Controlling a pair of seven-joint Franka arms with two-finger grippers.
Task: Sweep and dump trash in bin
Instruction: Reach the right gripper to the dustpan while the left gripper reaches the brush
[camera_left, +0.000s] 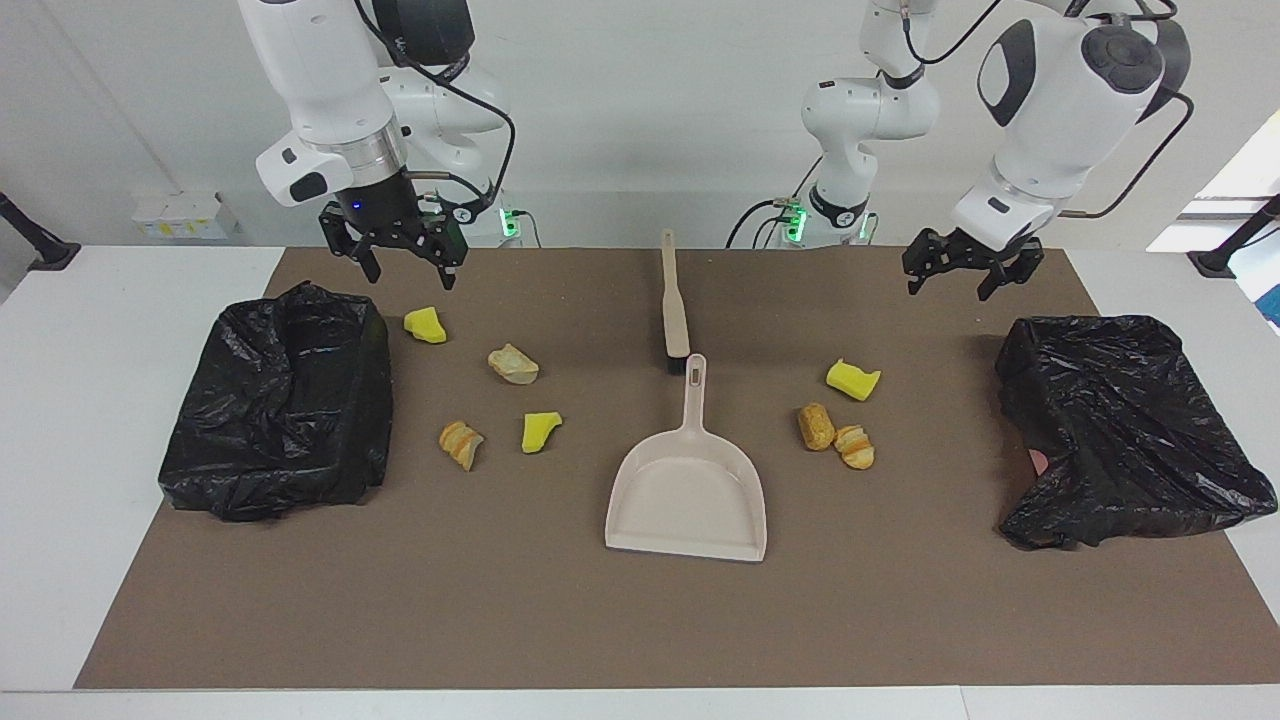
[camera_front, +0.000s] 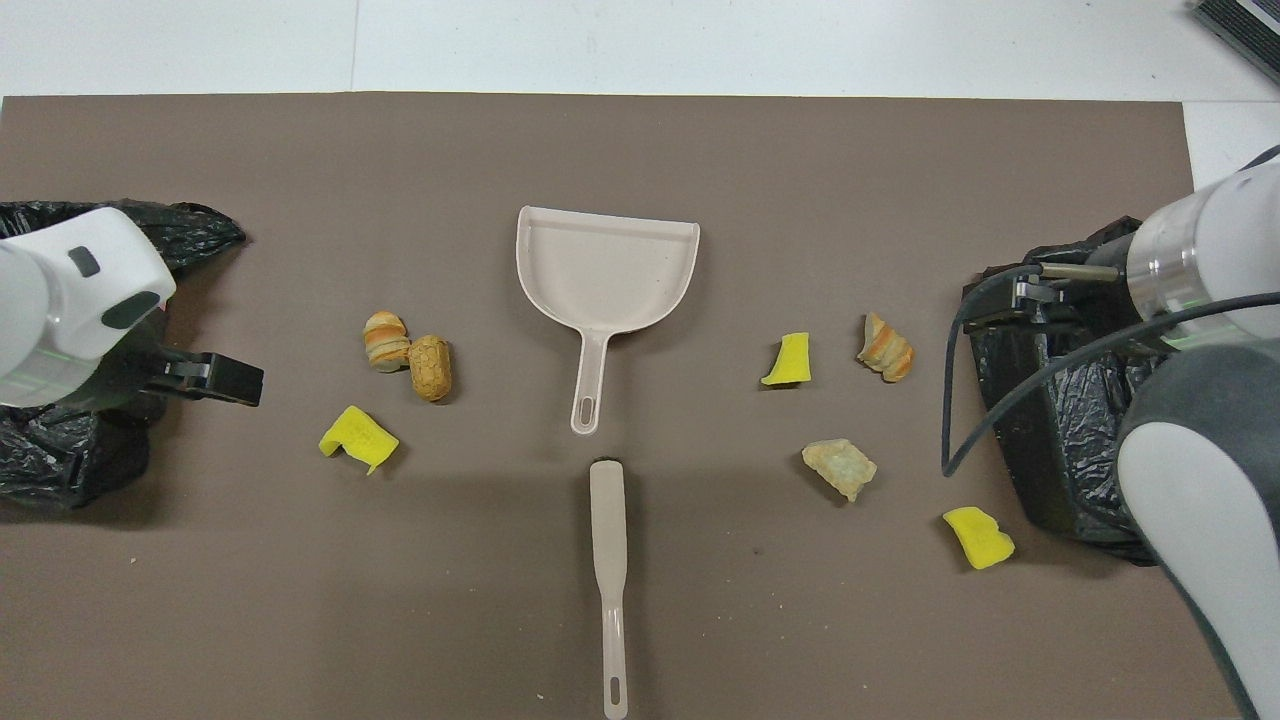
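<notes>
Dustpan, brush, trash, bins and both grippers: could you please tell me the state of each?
Dustpan: flat on the mat, empty.
Brush: lying flat, unheld.
Trash pieces: scattered, unswept.
Bins: lined with black bags.
Left gripper: open, empty, raised.
Right gripper: open, empty, raised.

Black bag-lined bin (camera_front: 60, 455): I'm seeing my left arm covering much of it.
Right gripper: overhead, I'm seeing its fingers.
</notes>
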